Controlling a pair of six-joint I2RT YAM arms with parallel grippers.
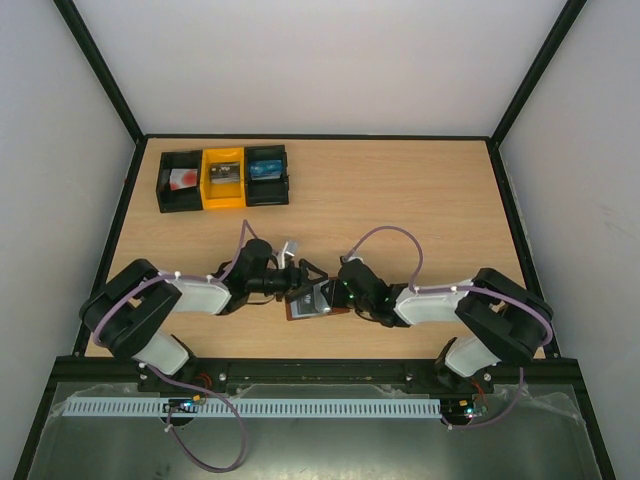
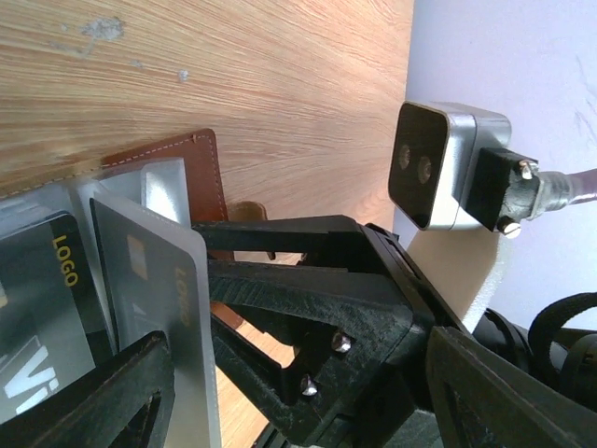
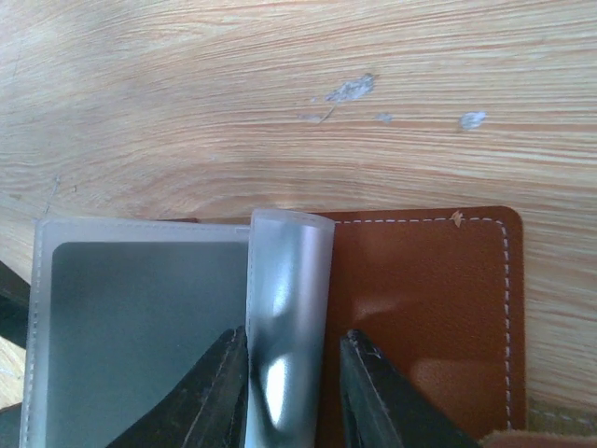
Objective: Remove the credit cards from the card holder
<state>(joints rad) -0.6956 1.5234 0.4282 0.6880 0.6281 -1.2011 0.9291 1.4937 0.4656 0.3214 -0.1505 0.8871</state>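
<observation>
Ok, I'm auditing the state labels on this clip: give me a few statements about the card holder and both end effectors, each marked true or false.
1. The card holder lies on the table between the two arms. True.
2. The card holder is folded shut. False: it lies open, with its see-through sleeves showing.
3. The right end effector pinches a frosted sleeve. True.
4. The left end effector is clamped on a card. False: its fingers stand wide apart.
5. A dark card marked LOGO sits inside a sleeve. True.
</observation>
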